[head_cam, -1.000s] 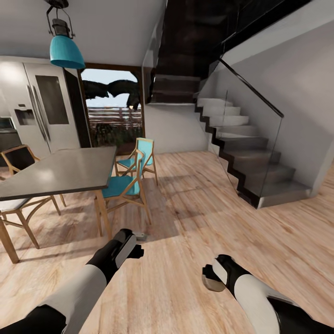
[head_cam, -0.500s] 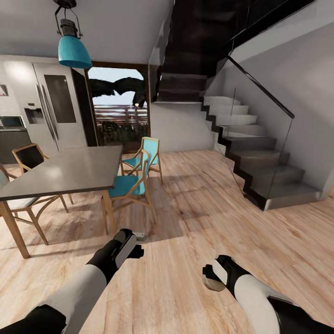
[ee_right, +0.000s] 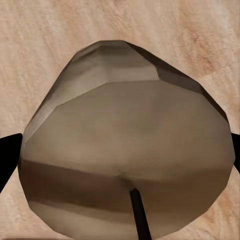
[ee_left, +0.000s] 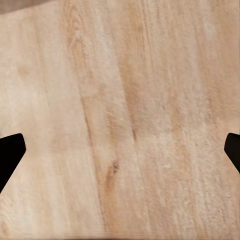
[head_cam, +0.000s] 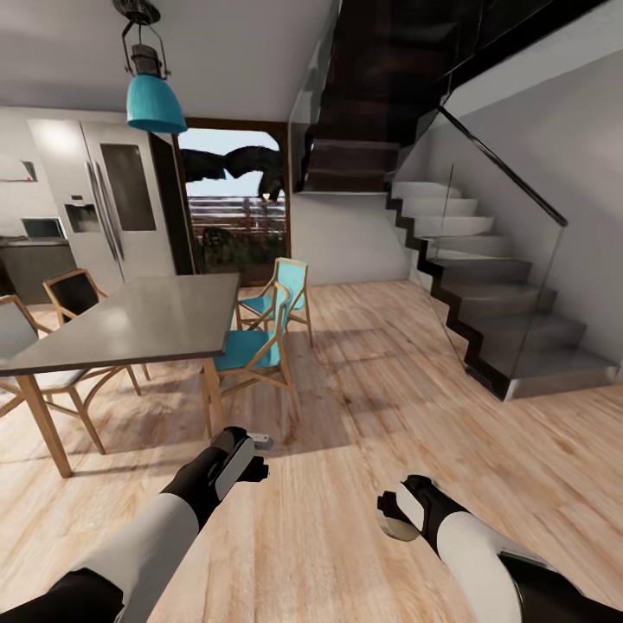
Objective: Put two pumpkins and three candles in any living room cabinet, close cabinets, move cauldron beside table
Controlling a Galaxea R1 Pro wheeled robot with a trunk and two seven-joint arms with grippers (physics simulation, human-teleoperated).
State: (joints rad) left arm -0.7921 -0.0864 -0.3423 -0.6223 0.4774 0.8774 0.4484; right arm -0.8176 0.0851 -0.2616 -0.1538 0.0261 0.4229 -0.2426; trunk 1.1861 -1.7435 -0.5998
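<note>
1. The left gripper [head_cam: 251, 459] hangs at about 7 o'clock in the head view, low over the wooden floor [head_cam: 363, 415]; in the left wrist view its dark fingertips [ee_left: 10, 155] sit wide apart at the frame edges with bare boards between them.
2. The right gripper [head_cam: 394, 517] at 5 o'clock pinches a rounded [ee_right: 125, 155], faceted grey-brown lump with a dark stalk, between its two fingertips.
3. At 9 o'clock stands a grey-topped table [head_cam: 130, 320] with teal chairs [head_cam: 255, 346] just beside it.
4. Farther, at 2 o'clock, a glass-railed staircase [head_cam: 484, 294] climbs.
5. At 11 o'clock hangs a teal pendant lamp [head_cam: 154, 102], with a fridge [head_cam: 112, 203] behind.
</note>
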